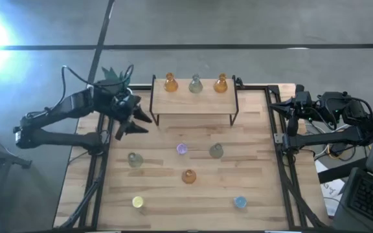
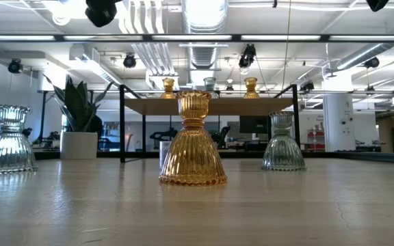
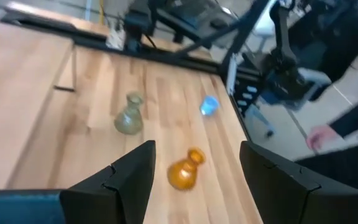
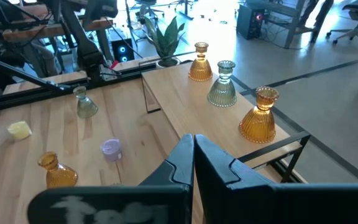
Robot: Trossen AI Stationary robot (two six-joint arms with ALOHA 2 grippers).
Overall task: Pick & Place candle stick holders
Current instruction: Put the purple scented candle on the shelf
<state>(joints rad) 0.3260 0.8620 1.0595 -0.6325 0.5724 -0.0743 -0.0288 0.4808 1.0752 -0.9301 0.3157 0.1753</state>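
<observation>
1. Three candle stick holders (image 1: 195,83) are seen placed on the shelf (image 1: 193,103).
2. Three holders (image 1: 188,176) are left standing on the desk (image 1: 251,149).
3. The left tool (image 1: 131,120) is held released and empty by the shelf; the right tool (image 4: 193,155) is clenched, empty.

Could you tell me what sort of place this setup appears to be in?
Probably an open-plan lab or office workshop: exposed ceiling ducts and track lights, office chairs on a concrete floor, and a wooden table fenced by a dark frame.
</observation>
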